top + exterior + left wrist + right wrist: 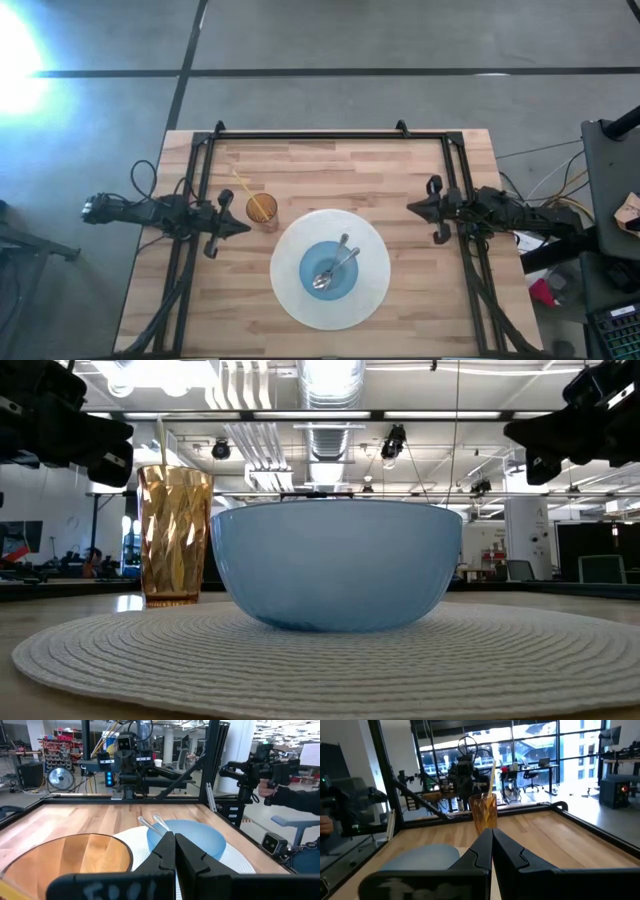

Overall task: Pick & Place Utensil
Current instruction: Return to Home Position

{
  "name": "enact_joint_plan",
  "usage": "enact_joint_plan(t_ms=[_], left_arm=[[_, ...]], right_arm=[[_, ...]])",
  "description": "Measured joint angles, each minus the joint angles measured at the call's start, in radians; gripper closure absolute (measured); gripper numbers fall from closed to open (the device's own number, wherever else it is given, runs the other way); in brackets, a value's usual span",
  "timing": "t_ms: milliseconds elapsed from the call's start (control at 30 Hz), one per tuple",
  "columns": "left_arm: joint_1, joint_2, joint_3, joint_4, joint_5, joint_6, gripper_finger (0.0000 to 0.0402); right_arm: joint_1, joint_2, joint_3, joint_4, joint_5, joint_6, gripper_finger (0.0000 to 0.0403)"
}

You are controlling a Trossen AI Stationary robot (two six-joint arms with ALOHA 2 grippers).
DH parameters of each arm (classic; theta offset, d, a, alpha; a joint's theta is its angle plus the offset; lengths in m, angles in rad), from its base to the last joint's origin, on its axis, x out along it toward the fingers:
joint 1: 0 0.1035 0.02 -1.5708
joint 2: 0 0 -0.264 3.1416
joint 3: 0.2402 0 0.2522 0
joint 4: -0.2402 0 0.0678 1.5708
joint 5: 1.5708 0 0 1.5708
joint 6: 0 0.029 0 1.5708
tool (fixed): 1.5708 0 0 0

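A light blue bowl (331,270) stands on a round white woven placemat (290,290) near the table's front middle. Two metal utensils (336,266) lie in the bowl, their handles leaning on its far rim; they also show in the left wrist view (152,823). An amber tumbler (262,210) with a pale straw (241,183) stands left of the mat. My left gripper (246,228) is shut and empty, just left of the tumbler. My right gripper (410,207) is shut and empty, right of the mat.
A black metal frame (330,135) runs along the table's far edge and down both sides. Bare wood lies between the mat and the far rail. A person's hand and sleeve (287,795) show beyond the table's side in the left wrist view.
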Motion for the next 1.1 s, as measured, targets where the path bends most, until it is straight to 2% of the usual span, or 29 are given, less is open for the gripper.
enact_joint_plan(t_ms=[1100], left_arm=[[0.000, 0.001, -0.021, 0.035, -0.001, -0.071, 0.0401]], right_arm=[[0.000, 0.009, -0.009, -0.050, -0.002, -0.031, 0.0394]])
